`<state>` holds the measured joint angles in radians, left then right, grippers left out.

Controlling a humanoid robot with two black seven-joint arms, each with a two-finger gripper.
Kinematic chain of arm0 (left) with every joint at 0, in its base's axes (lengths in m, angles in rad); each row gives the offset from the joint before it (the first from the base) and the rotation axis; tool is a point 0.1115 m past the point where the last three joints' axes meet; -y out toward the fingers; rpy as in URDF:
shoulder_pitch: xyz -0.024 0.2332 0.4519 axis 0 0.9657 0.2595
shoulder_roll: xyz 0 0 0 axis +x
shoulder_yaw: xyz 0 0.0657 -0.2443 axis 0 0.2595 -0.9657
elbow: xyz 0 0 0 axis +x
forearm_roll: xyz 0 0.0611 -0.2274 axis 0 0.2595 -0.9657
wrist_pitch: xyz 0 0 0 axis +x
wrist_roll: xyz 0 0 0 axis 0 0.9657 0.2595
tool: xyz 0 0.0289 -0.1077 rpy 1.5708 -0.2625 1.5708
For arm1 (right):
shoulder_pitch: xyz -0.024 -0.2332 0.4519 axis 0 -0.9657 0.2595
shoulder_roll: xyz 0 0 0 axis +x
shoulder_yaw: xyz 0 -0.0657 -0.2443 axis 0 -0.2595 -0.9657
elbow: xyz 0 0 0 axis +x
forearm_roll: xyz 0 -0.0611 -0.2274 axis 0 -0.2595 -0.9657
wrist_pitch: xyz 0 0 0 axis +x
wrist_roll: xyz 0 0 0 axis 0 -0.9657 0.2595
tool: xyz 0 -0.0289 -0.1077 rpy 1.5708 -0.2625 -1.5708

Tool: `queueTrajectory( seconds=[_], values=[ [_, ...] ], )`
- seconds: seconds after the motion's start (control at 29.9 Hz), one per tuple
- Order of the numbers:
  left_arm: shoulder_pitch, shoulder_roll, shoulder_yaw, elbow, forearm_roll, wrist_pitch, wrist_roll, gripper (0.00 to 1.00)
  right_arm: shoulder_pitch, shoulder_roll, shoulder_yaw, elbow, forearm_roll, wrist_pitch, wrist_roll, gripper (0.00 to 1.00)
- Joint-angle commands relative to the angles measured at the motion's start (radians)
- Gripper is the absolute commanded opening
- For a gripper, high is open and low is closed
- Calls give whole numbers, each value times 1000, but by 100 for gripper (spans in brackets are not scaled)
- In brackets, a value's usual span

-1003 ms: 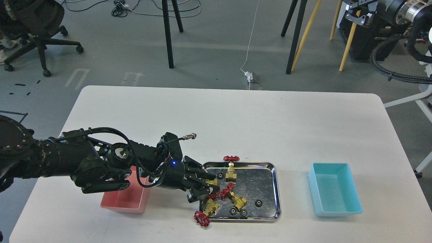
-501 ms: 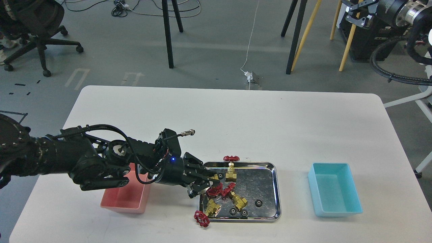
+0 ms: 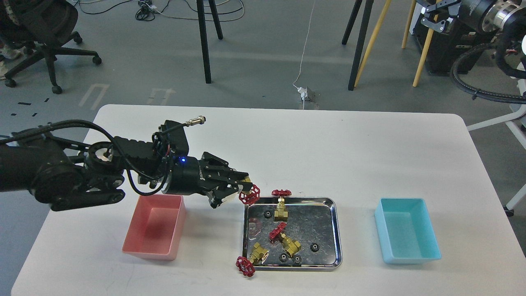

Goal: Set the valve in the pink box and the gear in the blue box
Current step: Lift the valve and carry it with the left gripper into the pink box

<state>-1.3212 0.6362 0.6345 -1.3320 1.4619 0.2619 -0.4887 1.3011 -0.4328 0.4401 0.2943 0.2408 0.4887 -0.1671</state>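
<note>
A valve is gripped by the closed left pincer above the bench, between the pink box and the tray. Gears are left in the tray.

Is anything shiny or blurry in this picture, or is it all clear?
Head view: sharp throughout, evenly lit. The steel tray mirrors the parts lying in it. Soft shadows fall under the left hand, which holds a valve, and inside the pink box.
</note>
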Motion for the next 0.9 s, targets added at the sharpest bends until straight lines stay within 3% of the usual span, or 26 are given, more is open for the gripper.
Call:
queueTrajectory(
  seconds=[0.0, 0.17, 0.33, 0.87],
  values=[
    [-4, 147, 5, -82, 47, -4, 0, 19, 1, 0, 0, 0, 0, 0, 3, 100],
    [20, 301, 5, -124, 127, -6, 0, 19, 1, 0, 2, 0, 0, 0, 4, 100],
    [91, 376, 2, -121, 184, -4, 0, 19, 1, -1, 2, 0, 0, 0, 4, 100],
    [160, 389, -4, -59, 207, 5, 0, 19, 0, -9, 2, 2, 0, 0, 3, 100]
  ],
)
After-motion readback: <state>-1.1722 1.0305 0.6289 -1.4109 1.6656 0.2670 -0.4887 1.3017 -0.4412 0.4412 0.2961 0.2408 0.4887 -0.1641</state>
